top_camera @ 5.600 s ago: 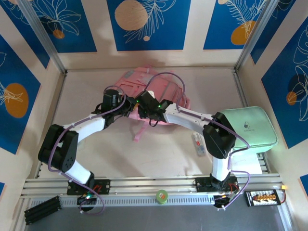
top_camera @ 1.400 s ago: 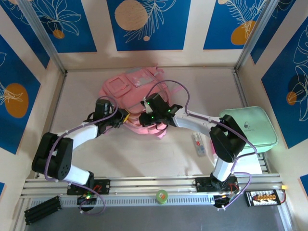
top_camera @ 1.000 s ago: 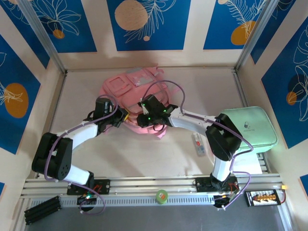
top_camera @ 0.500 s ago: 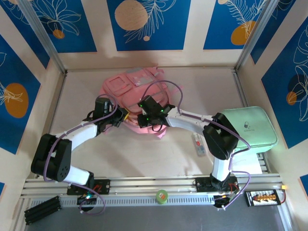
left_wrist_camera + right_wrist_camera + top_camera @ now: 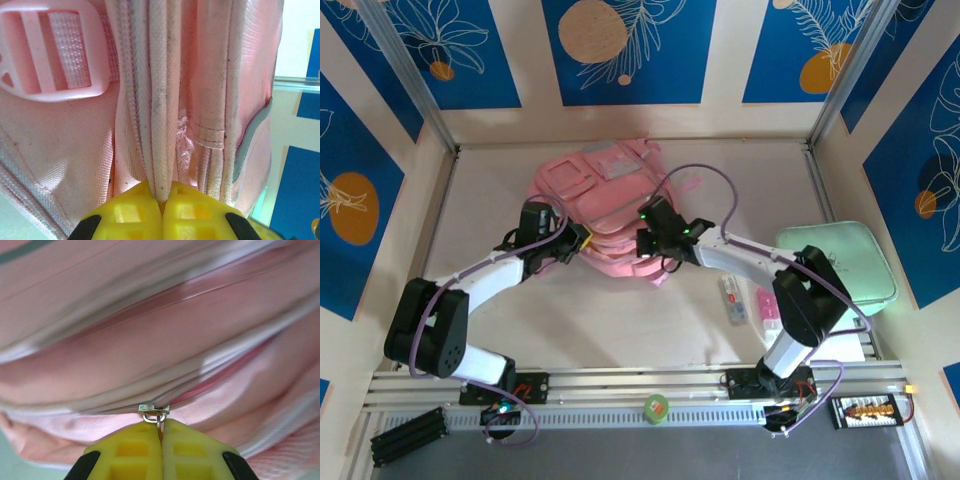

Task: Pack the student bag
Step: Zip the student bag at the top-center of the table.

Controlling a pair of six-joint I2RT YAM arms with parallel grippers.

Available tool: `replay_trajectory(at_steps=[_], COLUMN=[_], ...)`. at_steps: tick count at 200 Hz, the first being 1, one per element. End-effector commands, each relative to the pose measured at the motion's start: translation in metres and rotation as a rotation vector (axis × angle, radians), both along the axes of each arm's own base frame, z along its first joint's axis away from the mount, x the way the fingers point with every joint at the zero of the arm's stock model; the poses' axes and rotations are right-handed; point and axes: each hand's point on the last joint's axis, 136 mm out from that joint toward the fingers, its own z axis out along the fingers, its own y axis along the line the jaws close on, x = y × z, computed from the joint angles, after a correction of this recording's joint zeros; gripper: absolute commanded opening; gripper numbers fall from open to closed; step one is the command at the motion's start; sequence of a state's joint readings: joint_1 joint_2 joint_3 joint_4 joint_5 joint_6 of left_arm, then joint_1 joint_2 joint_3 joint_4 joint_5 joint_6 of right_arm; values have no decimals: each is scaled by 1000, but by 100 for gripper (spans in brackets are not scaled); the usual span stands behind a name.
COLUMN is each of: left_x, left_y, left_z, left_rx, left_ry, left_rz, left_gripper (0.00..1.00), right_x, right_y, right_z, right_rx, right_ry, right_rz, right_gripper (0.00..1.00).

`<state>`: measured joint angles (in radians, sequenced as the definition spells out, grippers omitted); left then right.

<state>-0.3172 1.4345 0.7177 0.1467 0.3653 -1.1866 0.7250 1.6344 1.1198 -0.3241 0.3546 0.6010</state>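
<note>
Blue wall panels printed with pale leaves and orange discs ring a beige table (image 5: 620,320), seen from the top external camera. Toward the upper middle of that view lies the student bag (image 5: 595,190), a soft pink heap with its paler pocket panel facing up. Its inside shows in none of the views, so what it holds cannot be told. At the right edge a mint-green case (image 5: 840,262) lies flat and closed, well apart from the bag. Between them on the table sit a small white item (image 5: 732,298) and a small pink one (image 5: 769,306), both too small to name. The left gripper (image 5: 582,240) meets the bag's lower left edge and the right gripper (image 5: 644,243) its lower right edge, but from above their jaws are too small to read. The left wrist camera supplies that: the left gripper (image 5: 161,200), at bottom centre, has its yellow fingers (image 5: 130,212) pressed together on a raised ridge of the bag's piped seam, with a pink plastic buckle (image 5: 52,50) in the upper left. The right wrist camera shows the right gripper (image 5: 161,432) clamped on the small metal zip pull (image 5: 154,412) of a zipper running across blurred pink fabric.
</note>
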Motion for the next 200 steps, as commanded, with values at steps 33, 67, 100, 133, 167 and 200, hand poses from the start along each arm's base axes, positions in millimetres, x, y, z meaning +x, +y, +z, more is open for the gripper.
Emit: replay_trajectory(at_steps=[33, 67, 100, 133, 167, 200], left_x=[23, 37, 63, 75, 50, 25], left_y=[-6, -7, -1, 30, 58, 43], left_z=[27, 16, 11, 16, 16, 25], left_rx=[45, 127, 197, 285, 296, 124], left_ry=[-125, -121, -134, -149, -110, -115], left_rz=[-84, -147, -182, -78, 23, 18], left_gripper=[0, 0, 10, 49, 63, 62], right_x=[-19, -55, -73, -54, -29, -21], right_y=[-39, -23, 16, 55, 95, 121], right_z=[-1, -11, -4, 10, 28, 32], right_rx=[54, 154, 264, 317, 370, 408], right_ry=[80, 155, 154, 107, 70, 86], right_rz=[-60, 41, 165, 231, 312, 382], right_gripper=[0, 0, 0, 0, 0, 0])
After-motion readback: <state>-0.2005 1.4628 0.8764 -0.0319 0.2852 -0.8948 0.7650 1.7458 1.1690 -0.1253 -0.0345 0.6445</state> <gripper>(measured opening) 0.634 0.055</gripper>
